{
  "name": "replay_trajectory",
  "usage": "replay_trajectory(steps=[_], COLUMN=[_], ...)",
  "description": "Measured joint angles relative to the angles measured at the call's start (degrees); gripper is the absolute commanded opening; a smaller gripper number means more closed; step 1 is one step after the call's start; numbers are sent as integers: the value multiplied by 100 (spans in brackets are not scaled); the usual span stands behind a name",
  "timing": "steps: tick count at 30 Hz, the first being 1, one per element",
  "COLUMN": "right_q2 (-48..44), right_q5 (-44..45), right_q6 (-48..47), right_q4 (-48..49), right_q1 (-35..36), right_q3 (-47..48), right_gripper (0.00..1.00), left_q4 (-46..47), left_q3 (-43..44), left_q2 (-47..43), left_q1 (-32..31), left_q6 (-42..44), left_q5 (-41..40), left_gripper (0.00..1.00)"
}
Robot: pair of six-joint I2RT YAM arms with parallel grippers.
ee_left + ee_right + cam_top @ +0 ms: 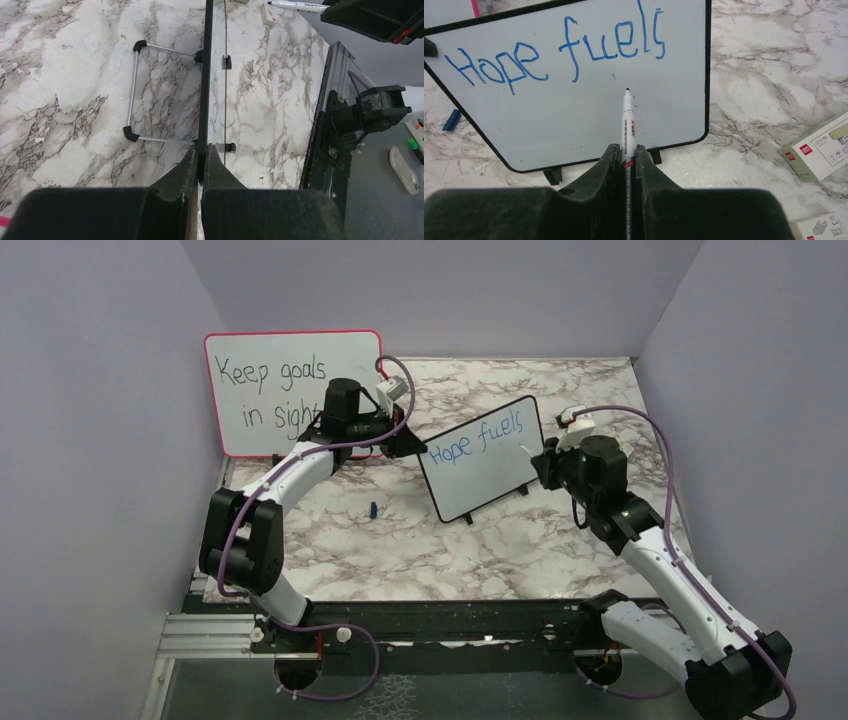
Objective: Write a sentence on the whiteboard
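Blue sentence [574, 48] on whiteboard [574, 125], R pincer [626, 151] grips marker [627, 117].

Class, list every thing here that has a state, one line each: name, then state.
Whiteboard: upright on its feet.
Sentence: unfinished, reads "Hope fuels".
Marker: uncapped, tip by the whiteboard.
Left end effector: shut on the whiteboard's edge.
Right end effector: shut on the marker.
Cap: off, lying on the table.
Pink board: upright, written on.
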Motion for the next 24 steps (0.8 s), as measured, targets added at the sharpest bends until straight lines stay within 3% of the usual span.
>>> replay_trajectory(steps=[8,24], right_q2=[-162,234], right_q5=[-2,1158], right_q6=[192,358], right_q4=[-2,743], right_q1=[439,2618], right_q3=[-192,-754], right_gripper=[1,1], left_q4=[-22,-48], left_q3=[0,0], left_q2=[-22,-39], left_q1=[-20,-35], left_q6=[-2,-33], left_q5=[-68,-214], left_gripper=[0,0])
